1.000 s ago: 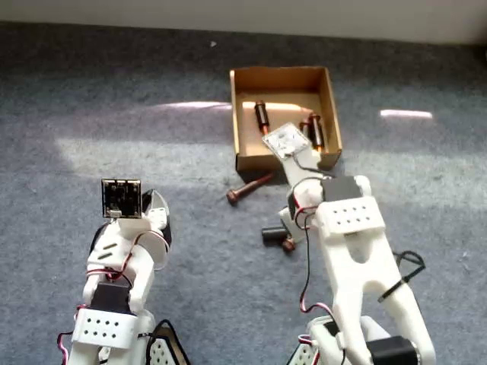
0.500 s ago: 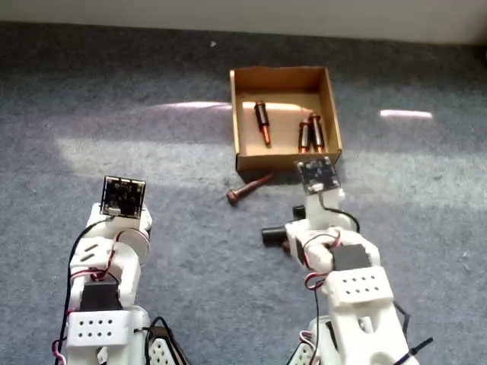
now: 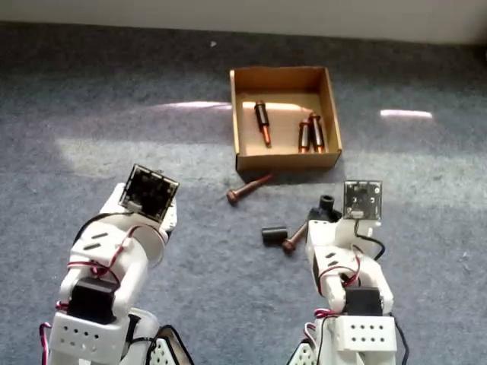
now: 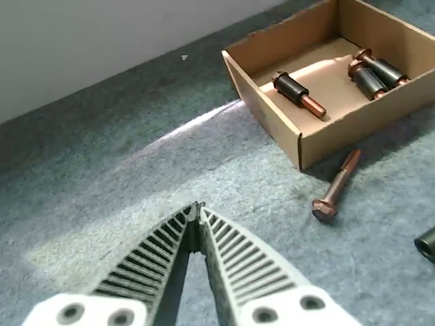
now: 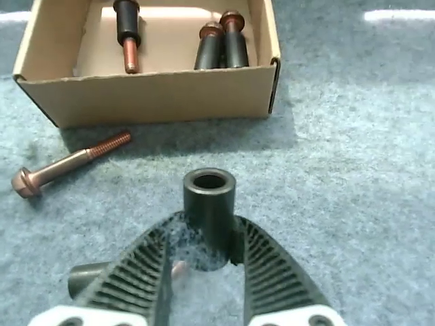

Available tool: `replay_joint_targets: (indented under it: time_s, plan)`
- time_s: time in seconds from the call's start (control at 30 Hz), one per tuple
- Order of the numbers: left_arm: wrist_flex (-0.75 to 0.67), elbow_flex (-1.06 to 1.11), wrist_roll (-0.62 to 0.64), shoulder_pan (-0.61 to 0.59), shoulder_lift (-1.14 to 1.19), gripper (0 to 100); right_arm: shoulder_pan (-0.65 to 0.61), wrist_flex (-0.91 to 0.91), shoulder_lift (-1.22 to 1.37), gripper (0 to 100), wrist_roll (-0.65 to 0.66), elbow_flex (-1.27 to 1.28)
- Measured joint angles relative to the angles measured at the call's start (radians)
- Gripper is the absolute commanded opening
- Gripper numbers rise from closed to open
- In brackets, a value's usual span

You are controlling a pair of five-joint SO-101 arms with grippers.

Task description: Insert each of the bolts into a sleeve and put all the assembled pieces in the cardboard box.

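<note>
Two grippers, ribbed black fingers. Left gripper (image 4: 197, 212): closed tight, empty, above grey carpet (image 3: 91, 99). Loose bolt (image 3: 249, 187): copper, hex-headed, just before box. Box (image 3: 285, 161): cardboard, square, open-topped; three sleeved bolts (image 3: 262, 122) inside. Loose sleeve (image 3: 273, 234): black cylinder, lying beside second bolt (image 3: 294, 237). Right gripper (image 5: 206, 234): clamped on upright sleeve (image 5: 209, 197), hollow.

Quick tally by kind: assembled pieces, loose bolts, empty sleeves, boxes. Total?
assembled pieces: 3, all in the cardboard box
loose bolts: 2, on the carpet
empty sleeves: 2, one on the carpet, one held in the right gripper
cardboard box: 1
Total: 8
</note>
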Motion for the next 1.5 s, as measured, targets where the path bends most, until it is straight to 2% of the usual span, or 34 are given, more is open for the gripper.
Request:
replay_joint_targets:
  time_s: [0.23, 0.5, 0.77, 0.9, 1.07, 1.23, 1.5]
  plan:
    - [0.0, -0.184, -0.002, 0.104, 0.37, 1, 0.006, 0.0, -0.178, 0.5, 0.0, 0.08]
    - [0.0, -0.423, 0.006, 0.13, 0.879, 17, 0.008, 0.0, -0.227, 0.5, 0.0, 0.091]
    - [0.0, -0.598, 0.282, 0.137, 1.298, 22, 0.008, -0.005, -0.227, 0.6, 0.005, 0.091]
    - [0.0, -0.674, 0.425, 0.138, 1.424, 22, -0.003, -0.005, -0.227, 0.6, 0.023, 0.091]
    - [0.0, -0.73, 0.568, 0.196, 1.521, 22, -0.014, -0.005, -0.227, 0.6, 0.035, 0.091]
    - [0.0, -0.769, 0.615, 0.193, 1.597, 22, -0.02, -0.005, -0.227, 0.6, 0.037, 0.091]
    - [0.0, -0.83, 0.618, 0.158, 1.711, 22, -0.02, -0.005, -0.227, 0.6, 0.037, 0.091]
